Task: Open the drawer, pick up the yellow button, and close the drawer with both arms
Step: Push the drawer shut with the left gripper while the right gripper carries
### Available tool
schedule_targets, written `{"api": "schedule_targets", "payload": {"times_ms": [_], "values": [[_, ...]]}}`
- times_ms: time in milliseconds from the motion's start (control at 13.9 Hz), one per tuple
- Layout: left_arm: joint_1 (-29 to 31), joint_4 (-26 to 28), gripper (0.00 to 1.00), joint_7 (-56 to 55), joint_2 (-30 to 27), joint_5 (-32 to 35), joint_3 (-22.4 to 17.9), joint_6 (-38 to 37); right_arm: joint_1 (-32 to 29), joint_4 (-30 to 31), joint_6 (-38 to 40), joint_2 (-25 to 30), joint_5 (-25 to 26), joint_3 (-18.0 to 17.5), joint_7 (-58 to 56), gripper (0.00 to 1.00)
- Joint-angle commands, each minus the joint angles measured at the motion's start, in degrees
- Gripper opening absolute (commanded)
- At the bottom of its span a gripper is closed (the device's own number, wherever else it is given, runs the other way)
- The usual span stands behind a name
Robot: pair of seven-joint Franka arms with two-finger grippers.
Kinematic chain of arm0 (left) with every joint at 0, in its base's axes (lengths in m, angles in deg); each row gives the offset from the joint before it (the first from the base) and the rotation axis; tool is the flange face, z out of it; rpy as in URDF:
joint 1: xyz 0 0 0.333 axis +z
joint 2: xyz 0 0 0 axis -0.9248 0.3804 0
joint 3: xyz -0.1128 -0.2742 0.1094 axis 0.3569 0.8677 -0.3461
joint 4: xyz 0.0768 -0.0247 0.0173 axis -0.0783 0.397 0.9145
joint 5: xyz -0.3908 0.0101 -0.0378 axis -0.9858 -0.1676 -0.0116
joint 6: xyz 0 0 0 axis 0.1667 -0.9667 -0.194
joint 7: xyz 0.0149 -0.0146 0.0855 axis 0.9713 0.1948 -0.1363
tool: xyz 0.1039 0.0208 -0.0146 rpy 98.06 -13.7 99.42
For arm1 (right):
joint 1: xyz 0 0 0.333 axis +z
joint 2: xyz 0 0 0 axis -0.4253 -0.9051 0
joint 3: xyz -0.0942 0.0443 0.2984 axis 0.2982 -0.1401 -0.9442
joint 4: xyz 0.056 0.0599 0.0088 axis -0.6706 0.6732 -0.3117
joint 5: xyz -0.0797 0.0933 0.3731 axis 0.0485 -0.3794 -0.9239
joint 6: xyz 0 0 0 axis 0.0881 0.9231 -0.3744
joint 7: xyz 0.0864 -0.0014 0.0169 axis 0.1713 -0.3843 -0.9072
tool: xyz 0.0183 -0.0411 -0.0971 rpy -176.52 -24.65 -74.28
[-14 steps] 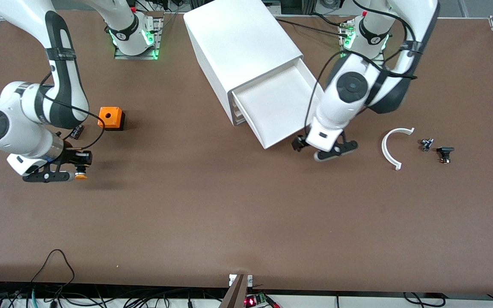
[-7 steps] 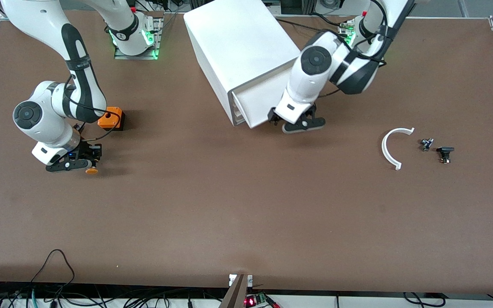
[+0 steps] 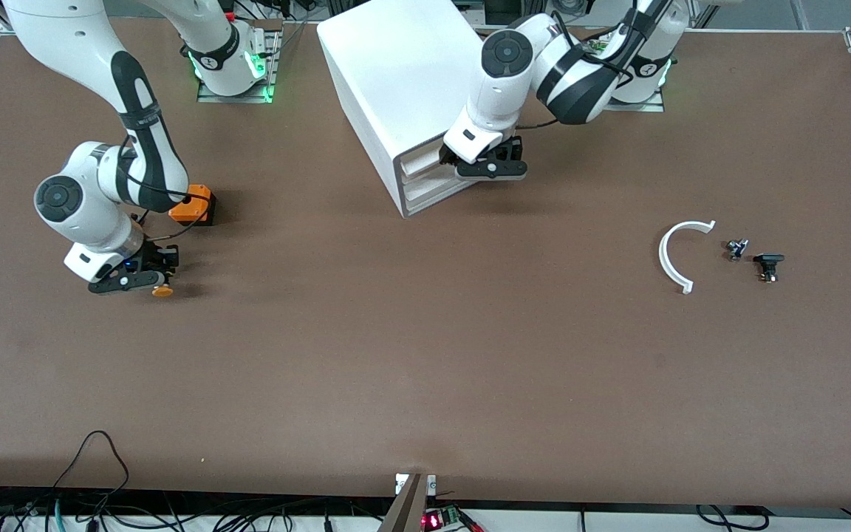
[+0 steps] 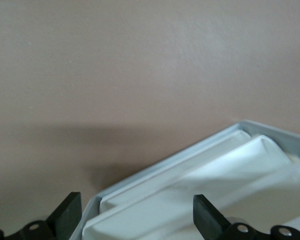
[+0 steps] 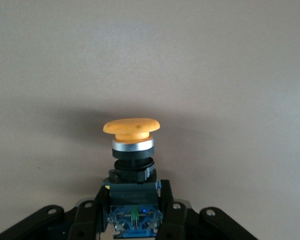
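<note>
The closing step looks nearly done: the left pincer (image 3: 486, 159), fingers spread and grasping nothing, sits against the front of the top drawer (image 3: 419, 163), which appears pushed into the cabinet (image 3: 396, 66). The right pincer (image 3: 146, 279) is clenched on the button (image 3: 162, 291) low over the bench (image 3: 425, 355), near the orange cube (image 3: 193, 205). Next, I judge, the left arm needs to draw clear.

Surface (image 3: 425, 355): matte brown, plain. Cabinet (image 3: 396, 74): white; drawer (image 3: 419, 164) front off-white. Button (image 5: 132, 131): orange cap, silver collar, black body. Cube (image 3: 193, 205): orange on a black base. Curved piece (image 3: 673, 255): white. Small parts (image 3: 767, 264): black. Left claw (image 3: 490, 168) and right claw (image 3: 128, 280): black; arms white with dark grey caps.
</note>
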Motion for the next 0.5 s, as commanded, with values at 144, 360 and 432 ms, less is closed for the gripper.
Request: {"api": "schedule_targets", "payload": {"times_ms": [144, 360, 432], "values": [[0.80, 2.44, 1.00, 0.46, -1.95, 0.84, 1.53, 0.85, -2.16, 0.21, -0.81, 0.49, -0.78, -2.16, -0.05, 1.00], [6.32, 1.65, 1.00, 0.72, -2.30, 1.46, -1.71, 3.39, -2.16, -2.42, 5.14, 3.74, -0.78, -3.03, 5.82, 1.00], [6.86, 1.30, 1.00, 0.64, -2.47, 1.46, -4.77, 5.32, -2.16, -4.52, 9.00, 4.97, -0.69, -3.56, 7.84, 1.00]]}}
